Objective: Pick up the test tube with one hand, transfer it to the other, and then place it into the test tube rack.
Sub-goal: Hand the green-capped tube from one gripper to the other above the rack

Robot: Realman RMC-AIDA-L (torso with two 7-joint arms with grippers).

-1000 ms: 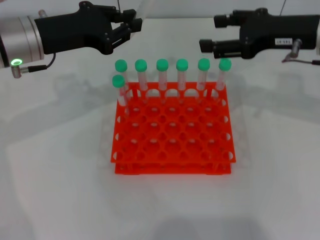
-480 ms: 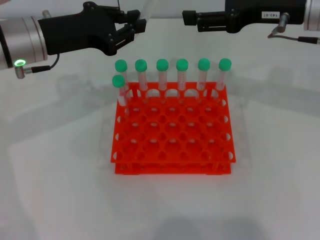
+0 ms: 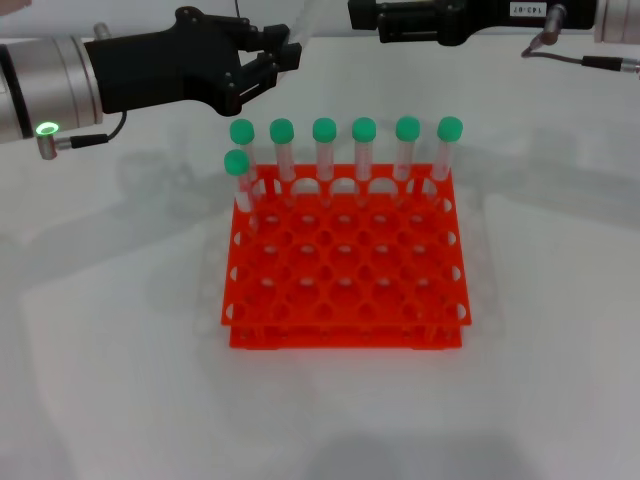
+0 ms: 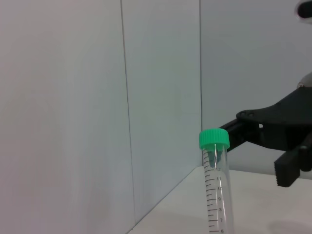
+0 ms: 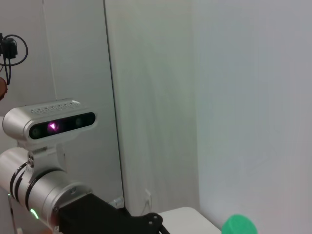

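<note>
The test tube rack [image 3: 345, 262] stood on the white worktop [image 3: 120, 380], nearer the camera than either claw. It carried seven green-capped tubes: six in its far row [image 3: 345, 150] and one [image 3: 238, 180] at the left end of the next row; its other holes were empty. Behind it, the left claw [image 3: 272, 62] was clamped on the test tube [image 4: 215, 185], cap upward. Over the last second the right claw [image 3: 365, 18] had travelled leftward from the far right and upward, to lie just beside the left claw's tube. Its fingers appeared wide open. Judgement: the hand-over was imminent, with placement outstanding.
</note>
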